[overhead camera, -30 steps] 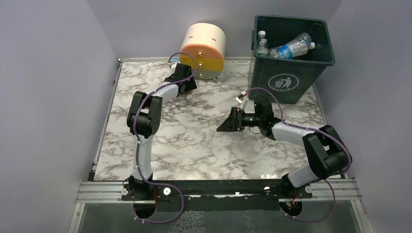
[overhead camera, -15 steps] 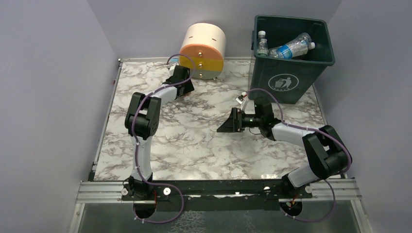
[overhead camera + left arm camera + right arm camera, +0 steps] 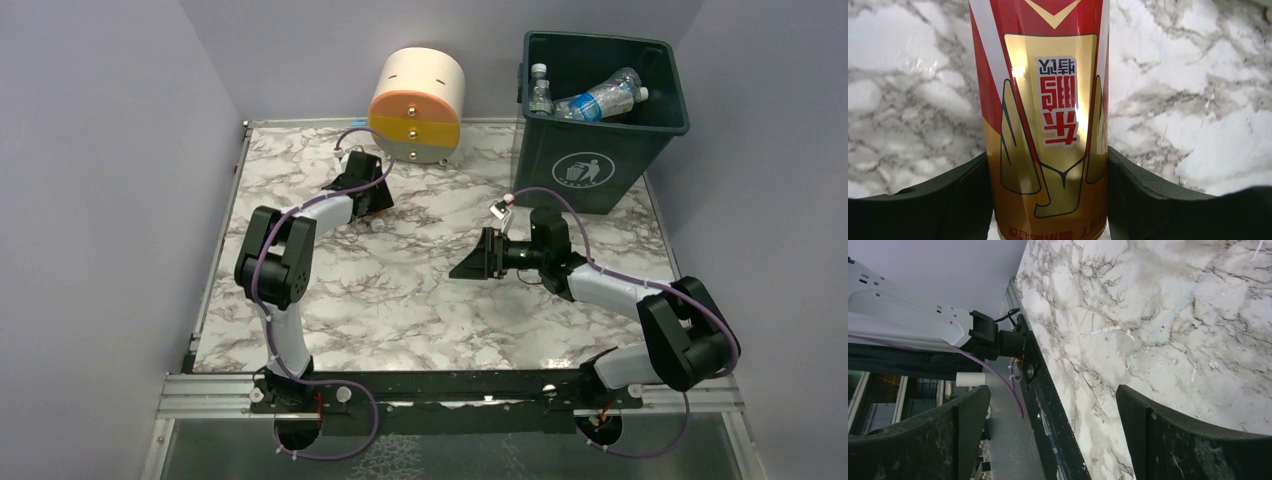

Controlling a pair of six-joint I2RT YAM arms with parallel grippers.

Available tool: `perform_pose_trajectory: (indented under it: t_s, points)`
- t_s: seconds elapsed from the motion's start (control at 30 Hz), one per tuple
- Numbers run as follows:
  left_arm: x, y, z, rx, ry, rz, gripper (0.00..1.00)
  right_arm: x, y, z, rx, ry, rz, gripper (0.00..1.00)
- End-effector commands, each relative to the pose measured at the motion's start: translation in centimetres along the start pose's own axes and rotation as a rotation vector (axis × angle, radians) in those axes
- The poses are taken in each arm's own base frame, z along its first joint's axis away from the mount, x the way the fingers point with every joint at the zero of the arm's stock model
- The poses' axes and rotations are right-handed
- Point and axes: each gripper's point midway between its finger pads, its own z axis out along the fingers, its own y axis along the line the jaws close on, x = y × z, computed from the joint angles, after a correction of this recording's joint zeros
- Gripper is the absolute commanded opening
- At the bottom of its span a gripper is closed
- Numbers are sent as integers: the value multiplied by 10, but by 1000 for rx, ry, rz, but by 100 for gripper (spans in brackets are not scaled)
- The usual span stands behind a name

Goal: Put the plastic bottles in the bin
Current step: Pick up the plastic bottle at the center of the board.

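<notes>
Marble-pattern bench (image 3: 400, 310), plain lilac walls on three sides.

Left pincer (image 3: 368, 205) is out near the far-left part of the bench, clamped on a bottle (image 3: 1045, 100). Its wrist view shows both pads (image 3: 948, 200) pressed against the red-and-gold label, one on each side. The bottle runs straight out ahead of the pincer, with marble behind it. From the top camera the bottle is mostly hidden under the pincer. I can't tell from either view whether it lies on the bench or is lifted clear.

Round cream/orange/grey drawer unit (image 3: 415, 105) sits just beyond the left pincer and slightly to its right, at the far edge. It is not touching the pincer.

Right pincer (image 3: 470, 262) is mid-bench, turned sideways to point towards the left arm's side. Its jaws are wide with nothing between them. In its wrist view both fingers (image 3: 1173, 435) are spread, and the gap shows bare marble, the black front rail (image 3: 1045, 400) and the grey floor beyond.

Bin (image 3: 600, 150) stands behind the right pincer and to its right, in the far-right corner, well apart from the left pincer. It is dark green, with the white litter symbol facing the near edge.

Two bottles show inside the bin. A clear bottle (image 3: 540, 92) is roughly upright against the wall nearest the drawer unit. A blue-label bottle (image 3: 605, 98) lies tilted beside it, white cap towards the opposite wall.
</notes>
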Motion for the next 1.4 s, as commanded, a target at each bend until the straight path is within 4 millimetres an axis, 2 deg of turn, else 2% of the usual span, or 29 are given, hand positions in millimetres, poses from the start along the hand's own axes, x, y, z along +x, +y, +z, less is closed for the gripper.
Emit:
perform_pose_trajectory:
  t_s: [0.0, 0.1, 0.13, 0.27, 0.53, 0.73, 0.97, 1.13, 1.37]
  points:
    - [-2, -15, -39, 108, -18, 3, 58, -2, 18, -2, -26, -33, -36, 100]
    - [4, -22, -62, 163, -17, 13, 58, -2, 28, -6, -29, -46, -46, 99]
    - [0, -27, -77, 193, -35, 14, 58, -2, 31, -8, -33, -52, -47, 99]
    - [5, -35, -118, 261, -51, 37, 58, 3, 43, -17, -42, -75, -53, 100]
    - [8, -40, -199, 387, -84, 51, 58, 13, 62, -33, -40, -102, -66, 99]
    - [10, -45, -254, 507, -95, 39, 59, 11, 75, -42, -33, -111, -99, 100]
    - [22, -55, -288, 623, -49, 43, 59, 8, 89, -51, -32, -116, -141, 100]
    - [19, -64, -313, 706, -50, 59, 60, 5, 101, -56, -33, -108, -181, 99]
    - [22, -74, -344, 820, -30, 64, 61, 0, 114, -52, -98, -94, -157, 99]
